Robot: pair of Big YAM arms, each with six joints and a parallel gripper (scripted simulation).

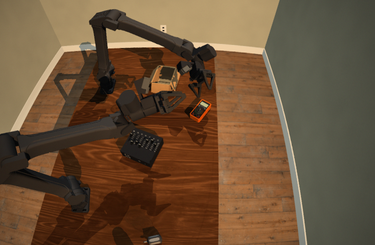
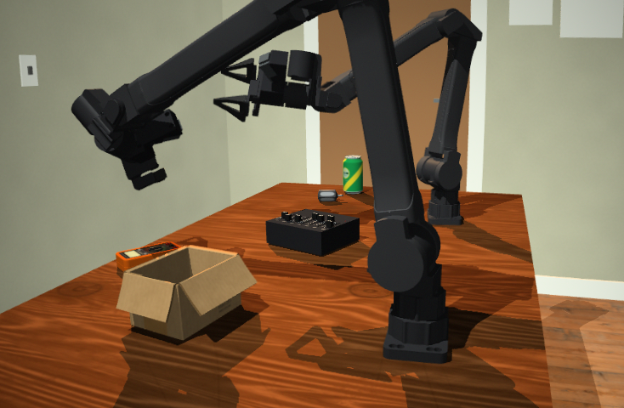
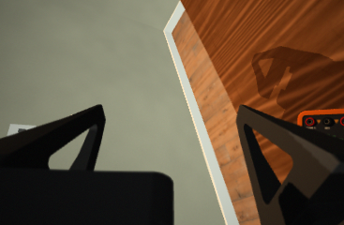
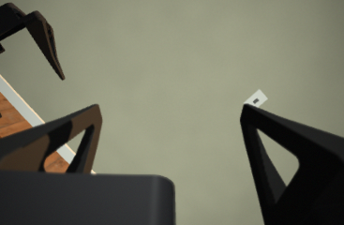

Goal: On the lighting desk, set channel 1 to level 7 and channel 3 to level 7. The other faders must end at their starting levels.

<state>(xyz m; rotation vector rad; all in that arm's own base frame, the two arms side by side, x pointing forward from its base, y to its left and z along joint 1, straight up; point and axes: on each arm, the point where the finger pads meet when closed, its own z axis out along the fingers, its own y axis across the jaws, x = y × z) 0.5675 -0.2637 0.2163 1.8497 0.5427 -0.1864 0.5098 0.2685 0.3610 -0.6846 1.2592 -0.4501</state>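
warm light, hard dark shadows across the wood

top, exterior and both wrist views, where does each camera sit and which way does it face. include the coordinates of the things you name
top: above, looking down at lighting desk (image 1: 146, 151) (image 2: 293, 235); both arms
exterior: beside the table, looking along it; both arms
left wrist: on left arm, facing wall and multimeter (image 1: 200, 111) (image 2: 144, 253) (image 3: 326, 122); left end effector (image 1: 204, 93) (image 2: 149, 181) (image 3: 171, 107) (image 4: 31, 97)
right wrist: on right arm, facing wall; right end effector (image 1: 178, 101) (image 2: 217, 86) (image 4: 171, 107), part of left end effector
shared, top and exterior: lighting desk, multimeter
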